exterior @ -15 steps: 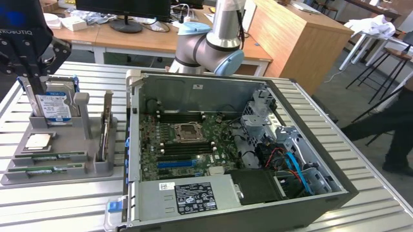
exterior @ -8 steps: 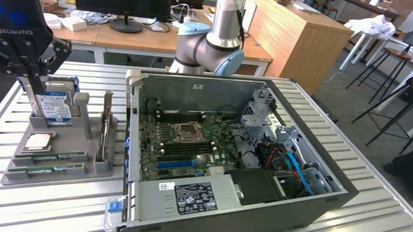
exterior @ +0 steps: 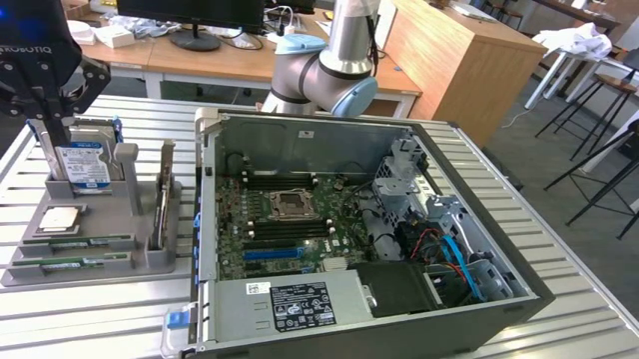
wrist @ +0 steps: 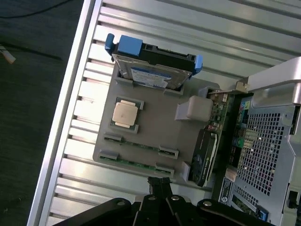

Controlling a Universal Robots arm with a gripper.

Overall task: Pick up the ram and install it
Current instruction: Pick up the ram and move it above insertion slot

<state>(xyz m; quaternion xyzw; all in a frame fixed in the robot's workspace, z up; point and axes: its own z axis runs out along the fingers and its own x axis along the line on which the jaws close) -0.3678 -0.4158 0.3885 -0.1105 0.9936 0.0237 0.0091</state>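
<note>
Two ram sticks lie flat in slots of a grey holder (exterior: 110, 224) on the slatted table: ram (exterior: 75, 243) and ram (exterior: 70, 262) in the exterior view, ram (wrist: 138, 144) and ram (wrist: 136, 163) in the wrist view. My gripper (exterior: 52, 134) hangs high above the holder's near end, by the ram sticks, holding nothing. In the wrist view my gripper (wrist: 160, 182) has its dark fingers pressed together, just off the holder's edge beside the nearer ram stick. The open computer case (exterior: 479, 224) lies to the exterior view's right, its motherboard (exterior: 284, 217) exposed with dark memory slots.
The holder also carries a blue-labelled hard drive (exterior: 85, 166), a square silver processor chip (exterior: 60, 218) and an upright card (exterior: 163, 194). The arm's base (exterior: 330, 67) stands behind the case. A desk with a monitor is behind the table; stools stand at the far right.
</note>
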